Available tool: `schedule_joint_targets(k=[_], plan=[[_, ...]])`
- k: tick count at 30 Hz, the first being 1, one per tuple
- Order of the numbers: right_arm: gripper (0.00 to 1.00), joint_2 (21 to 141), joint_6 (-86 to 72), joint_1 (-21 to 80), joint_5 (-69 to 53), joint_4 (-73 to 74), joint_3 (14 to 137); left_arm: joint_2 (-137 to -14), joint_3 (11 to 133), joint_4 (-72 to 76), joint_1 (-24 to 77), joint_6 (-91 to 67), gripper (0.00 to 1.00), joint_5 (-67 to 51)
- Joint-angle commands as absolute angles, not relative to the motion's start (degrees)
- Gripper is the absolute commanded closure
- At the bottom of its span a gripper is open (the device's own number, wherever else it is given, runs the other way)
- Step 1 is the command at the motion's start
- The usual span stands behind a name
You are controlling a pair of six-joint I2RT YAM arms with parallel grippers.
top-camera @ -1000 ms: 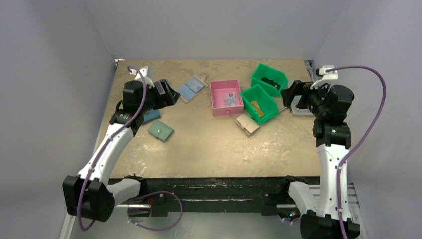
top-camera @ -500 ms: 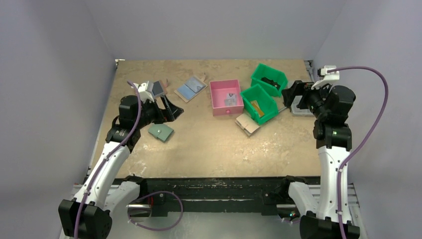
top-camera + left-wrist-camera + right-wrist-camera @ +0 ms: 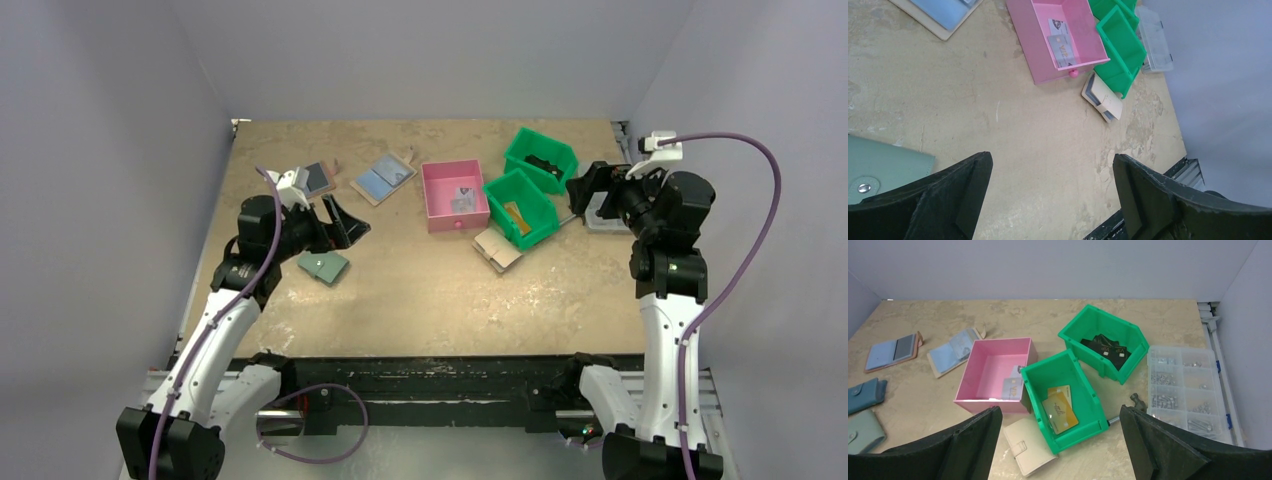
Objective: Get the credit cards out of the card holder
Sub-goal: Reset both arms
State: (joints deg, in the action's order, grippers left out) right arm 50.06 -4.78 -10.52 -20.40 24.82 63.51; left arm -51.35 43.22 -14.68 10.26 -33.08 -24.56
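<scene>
Beige-tan and thin, the card holder [image 3: 954, 358] is judged light and floppy at its fold; one panel is best pinned while a stiff, slick card is pinched by its exposed edge. It is laid open on the table [image 3: 450, 290], just left of the pink bin [image 3: 988, 405], pale blue inside, with a small snap tab at one side. Gold credit cards [image 3: 1062, 412] are seen in the near green bin [image 3: 1073, 437]. The left gripper [image 3: 1048, 160] and right gripper [image 3: 1059, 410] are both spread wide, with nothing held.

Gold cards [image 3: 1060, 410] in near green bin [image 3: 1050, 381], card holder [image 3: 950, 359] open beside pink tray [image 3: 990, 370]
</scene>
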Motion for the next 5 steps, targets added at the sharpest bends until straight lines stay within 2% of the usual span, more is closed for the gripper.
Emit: schedule_joint_targets(k=[1,5], plan=[[0.01,49.0,-3.6,-10.6,-20.5,23.1,64.7,-50.2,43.2,-13.0,10.3,-34.3,0.01,-26.5],[0.01,48.9,-1.8,-10.6,-21.3,23.0,64.4,-49.8,42.9,-12.7,10.3,-34.5,0.01,-26.9]])
